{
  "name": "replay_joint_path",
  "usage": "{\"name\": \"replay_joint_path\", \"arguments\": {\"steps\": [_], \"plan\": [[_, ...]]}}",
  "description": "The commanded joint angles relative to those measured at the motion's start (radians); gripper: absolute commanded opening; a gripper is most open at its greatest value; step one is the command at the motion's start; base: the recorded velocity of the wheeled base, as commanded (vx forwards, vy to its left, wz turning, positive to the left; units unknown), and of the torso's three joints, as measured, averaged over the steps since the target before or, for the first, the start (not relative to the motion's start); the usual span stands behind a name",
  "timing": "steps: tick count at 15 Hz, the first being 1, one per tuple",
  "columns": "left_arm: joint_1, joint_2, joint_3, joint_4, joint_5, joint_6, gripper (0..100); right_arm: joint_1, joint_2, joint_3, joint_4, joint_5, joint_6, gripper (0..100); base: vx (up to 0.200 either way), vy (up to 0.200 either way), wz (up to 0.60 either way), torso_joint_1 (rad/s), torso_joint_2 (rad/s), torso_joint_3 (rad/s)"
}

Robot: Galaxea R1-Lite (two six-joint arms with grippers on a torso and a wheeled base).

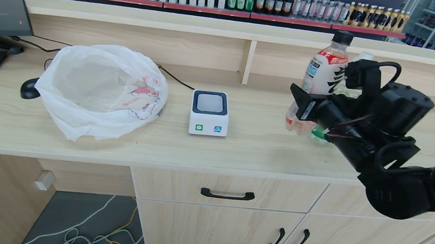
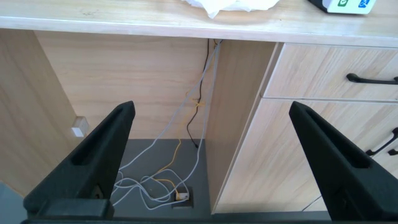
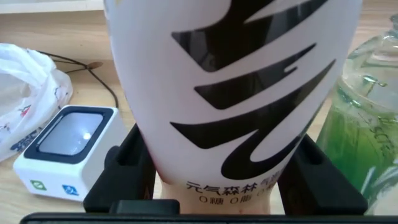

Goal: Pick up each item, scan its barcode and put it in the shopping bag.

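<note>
Looking at the head view, the right gripper [image 1: 304,108] is clamped on the bottle [image 1: 323,73] at the right end of the counter [image 1: 239,152], well apart from the scanner [image 1: 209,113] and the empty-looking shopping bag [image 1: 101,89], so nothing's done yet I'd say. Left wrist: the left gripper [image 2: 211,115] gapes wide, empty. Right wrist: a green bottle [image 3: 367,118] waits just beside.
</note>
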Motion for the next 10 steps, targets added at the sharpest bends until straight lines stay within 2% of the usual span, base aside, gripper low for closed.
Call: {"name": "replay_joint_path", "arguments": {"steps": [1,4,6,10], "plan": [[0.001,0.0,0.0,0.0,0.001,0.0,100,0.034,-0.163,0.155,-0.01,-0.02,-0.008,0,0.0,0.0,0.0,0.0,0.0,0.0],[0.001,0.0,0.0,0.0,0.001,0.0,100,0.074,-0.278,0.343,-0.05,-0.037,-0.011,0,0.0,0.0,0.0,0.0,0.0,0.0],[0.001,0.0,0.0,0.0,-0.001,0.0,100,0.117,-0.335,0.449,-0.076,-0.092,-0.002,0,0.0,0.0,0.0,0.0,0.0,0.0],[0.001,0.0,0.0,0.0,0.001,0.0,100,0.176,-0.362,0.576,-0.16,-0.106,-0.002,0,0.0,0.0,0.0,0.0,0.0,0.0]]}}
